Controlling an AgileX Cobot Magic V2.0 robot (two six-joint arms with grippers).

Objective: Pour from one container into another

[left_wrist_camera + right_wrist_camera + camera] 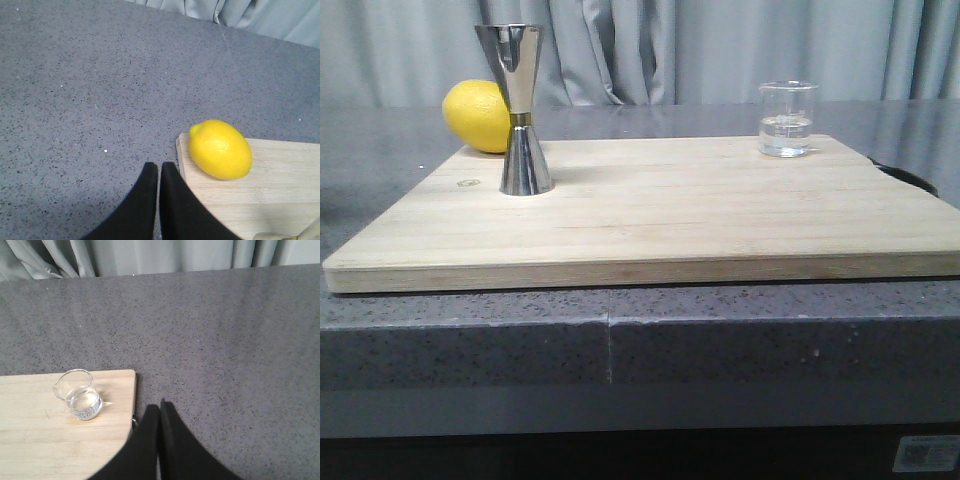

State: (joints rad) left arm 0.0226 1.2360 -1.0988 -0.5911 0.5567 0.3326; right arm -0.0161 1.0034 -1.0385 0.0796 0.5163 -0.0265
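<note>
Glass beaker [787, 119] at roughly 2 o'clock on wooden cutting board [650, 215], upright, part-filled with clear liquid, pouring lip visible in right wrist view. Steel jigger [519, 108] at 10 o'clock on board, upright, well apart from beaker; lemon [478, 115] just behind it at board corner. Left gripper [158, 170] fingers pressed together, holding nothing, above gray counter [90, 90] near lemon. Right gripper [160, 410] likewise closed and empty, just off board edge near beaker. Judged light, rigid, smooth, breakable; liquid prone to slosh. Best grasped across the mid-wall, below rim, lip left free toward jigger.
</note>
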